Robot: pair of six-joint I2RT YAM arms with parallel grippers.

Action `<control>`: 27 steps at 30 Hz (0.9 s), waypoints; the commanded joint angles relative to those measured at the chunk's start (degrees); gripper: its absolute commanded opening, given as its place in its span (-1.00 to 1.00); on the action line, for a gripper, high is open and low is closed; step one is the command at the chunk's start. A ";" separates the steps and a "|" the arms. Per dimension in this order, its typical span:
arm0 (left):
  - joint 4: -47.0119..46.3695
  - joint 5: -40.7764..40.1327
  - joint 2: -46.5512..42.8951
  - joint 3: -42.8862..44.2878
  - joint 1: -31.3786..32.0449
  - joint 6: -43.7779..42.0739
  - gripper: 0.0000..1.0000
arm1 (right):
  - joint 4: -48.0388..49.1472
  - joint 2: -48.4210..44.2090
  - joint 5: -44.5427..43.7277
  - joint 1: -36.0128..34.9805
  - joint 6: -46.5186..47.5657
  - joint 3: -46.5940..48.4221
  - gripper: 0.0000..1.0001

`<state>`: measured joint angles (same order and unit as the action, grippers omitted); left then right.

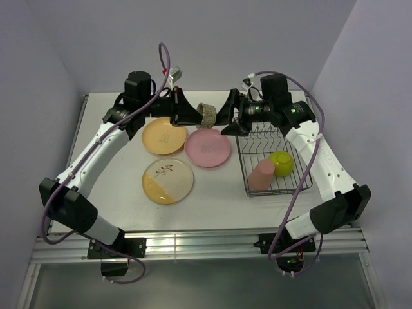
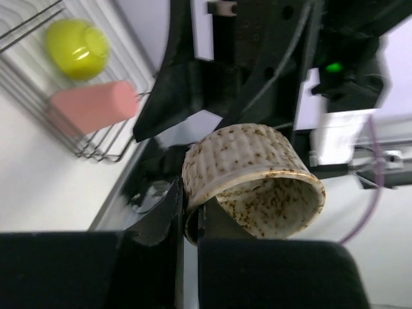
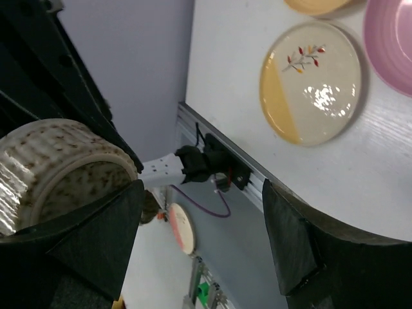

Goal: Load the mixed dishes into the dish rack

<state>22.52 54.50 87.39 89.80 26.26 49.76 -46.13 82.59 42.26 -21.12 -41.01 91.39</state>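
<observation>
Evidently a handover: the left gripper [image 1: 192, 116] pinches the small speckled grey bowl [image 1: 206, 114] by its wall, above the table's far middle, likely because the dish rack [image 1: 257, 137] sits to the right, nearer the other arm. The right gripper [image 1: 227, 122] faces it, fingers spread wide, empty. The pink cup [image 1: 261, 174] and lime-green bowl [image 1: 281, 163] lie in the rack.

The orange plate [image 1: 164, 136], pink plate [image 1: 208, 147] and cream-and-yellow plate [image 1: 168, 181] with its twig motif lie flat on the table; orange far left, pink just right of it, cream-and-yellow nearest. The dark wire dish rack [image 1: 257, 138] stands at the right; in its near end the pink cup [image 1: 261, 174] lies on its side, the lime-green bowl [image 1: 281, 163] just right of it. The small speckled grey bowl [image 1: 206, 114], ribbed outside, hangs tipped sideways above the far table, its rim pinched by the left fingers [image 2: 158, 222].
</observation>
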 commanded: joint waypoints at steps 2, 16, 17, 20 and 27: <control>-31.77 7.63 -1.25 -7.60 -0.86 21.47 -1.00 | 13.08 -4.54 6.00 0.64 -4.25 0.36 0.63; -94.16 -0.54 2.08 -29.06 -2.18 74.61 -1.00 | 34.07 -11.31 10.38 6.45 -17.77 -10.53 0.62; -93.89 -0.62 2.25 -29.15 -2.01 74.69 -1.00 | 35.31 -11.05 10.82 6.19 -19.18 -10.97 0.61; -96.17 -1.41 3.04 -29.33 -1.48 76.45 -1.00 | 35.41 -8.68 10.56 4.26 -17.97 -8.96 0.62; -97.05 -1.94 2.78 -30.99 -0.95 78.82 -0.99 | 40.30 -3.66 11.26 1.79 -18.04 -2.54 0.61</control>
<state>-68.34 54.39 90.83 59.92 25.02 113.71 -13.87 79.11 51.18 -18.81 -58.17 85.10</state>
